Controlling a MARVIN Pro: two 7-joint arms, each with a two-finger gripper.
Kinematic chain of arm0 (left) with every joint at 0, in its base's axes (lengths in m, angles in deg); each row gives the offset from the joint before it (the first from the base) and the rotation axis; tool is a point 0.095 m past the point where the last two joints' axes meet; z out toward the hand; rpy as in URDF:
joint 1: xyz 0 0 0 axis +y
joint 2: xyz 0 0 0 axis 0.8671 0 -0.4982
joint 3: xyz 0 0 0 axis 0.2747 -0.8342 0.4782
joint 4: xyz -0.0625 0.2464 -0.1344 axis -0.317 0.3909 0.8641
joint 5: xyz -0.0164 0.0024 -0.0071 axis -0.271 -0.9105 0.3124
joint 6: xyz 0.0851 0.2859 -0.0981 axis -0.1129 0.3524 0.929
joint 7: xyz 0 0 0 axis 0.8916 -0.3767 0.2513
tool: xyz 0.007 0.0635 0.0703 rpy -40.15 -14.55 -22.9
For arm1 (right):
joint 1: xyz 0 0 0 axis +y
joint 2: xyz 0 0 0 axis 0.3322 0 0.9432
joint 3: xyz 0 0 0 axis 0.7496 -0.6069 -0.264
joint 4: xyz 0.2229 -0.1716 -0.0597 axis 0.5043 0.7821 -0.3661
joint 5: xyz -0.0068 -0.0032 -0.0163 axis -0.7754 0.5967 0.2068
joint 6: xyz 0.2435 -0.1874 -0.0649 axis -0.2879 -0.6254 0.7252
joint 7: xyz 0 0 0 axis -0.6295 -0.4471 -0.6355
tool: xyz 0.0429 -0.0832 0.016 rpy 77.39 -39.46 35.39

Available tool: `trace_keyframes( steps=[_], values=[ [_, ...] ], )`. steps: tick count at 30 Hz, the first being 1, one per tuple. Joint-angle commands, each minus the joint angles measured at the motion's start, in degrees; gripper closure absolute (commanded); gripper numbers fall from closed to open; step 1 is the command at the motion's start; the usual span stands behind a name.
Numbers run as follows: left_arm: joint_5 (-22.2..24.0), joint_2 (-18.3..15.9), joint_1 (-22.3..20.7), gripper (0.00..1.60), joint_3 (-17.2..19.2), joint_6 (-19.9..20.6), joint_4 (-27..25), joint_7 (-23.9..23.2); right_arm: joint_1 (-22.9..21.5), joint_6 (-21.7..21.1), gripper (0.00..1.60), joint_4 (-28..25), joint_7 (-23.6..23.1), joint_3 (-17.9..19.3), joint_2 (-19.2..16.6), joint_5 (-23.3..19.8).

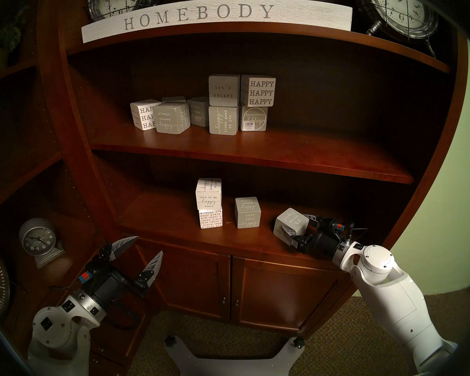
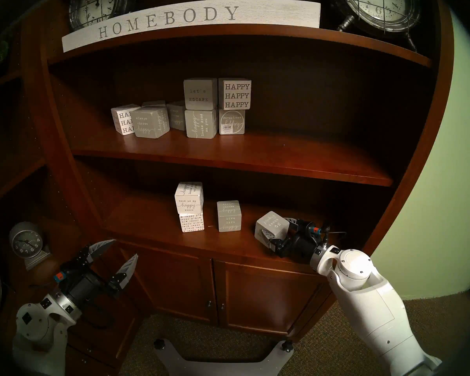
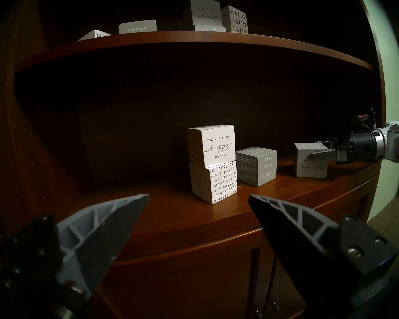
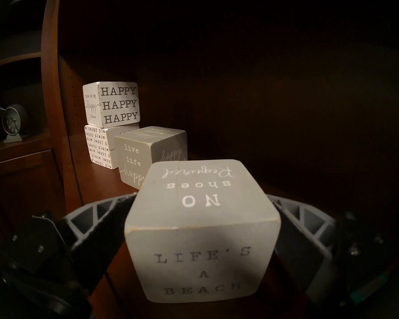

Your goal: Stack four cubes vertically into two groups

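Observation:
On the lower shelf [image 1: 174,231] the white "this is my happy place" cube [image 1: 209,197] [image 3: 217,146] stands on the white small-type "happy place" cube [image 1: 211,218] [image 3: 224,182]. The grey "live life happy" cube [image 1: 247,213] [image 4: 134,159] stands alone just to their right. My right gripper [image 1: 296,224] [image 4: 202,221] is shut on the grey "LIFE'S A BEACH" cube [image 1: 289,220] [image 4: 203,254], which is tilted at the shelf's right end. I cannot tell whether it touches the shelf. My left gripper [image 1: 148,246] [image 3: 198,196] is open and empty, in front of the shelf's left part.
The middle shelf board [image 1: 255,161] hangs over the lower shelf and carries several other lettered cubes [image 1: 223,106]. Cabinet doors [image 1: 228,283] are below. A small grey clock [image 1: 37,239] stands in the side shelf on the left, near my left arm.

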Motion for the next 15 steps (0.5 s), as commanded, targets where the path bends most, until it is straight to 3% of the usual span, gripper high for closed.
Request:
trace_keyframes(
  steps=[1,6,8,15],
  values=[
    [0.0,0.1,0.0,0.0,0.1,0.1,-0.9,0.0,-0.5,0.1,0.88,-1.0,1.3,0.1,0.8,0.2],
    [-0.1,0.2,-0.1,0.0,0.1,0.1,-0.9,-0.2,0.2,-0.5,1.27,-2.2,1.5,0.5,0.5,-0.2],
    [-0.1,0.3,-0.1,0.0,0.2,0.1,-0.9,-0.2,0.8,-0.1,1.6,-2.6,1.8,0.8,0.6,-0.3],
    [-0.2,0.5,-0.2,0.0,0.2,0.1,-0.8,-0.5,5.8,3.1,1.6,-9.2,5.3,3.3,2.3,-0.5]
  ],
)
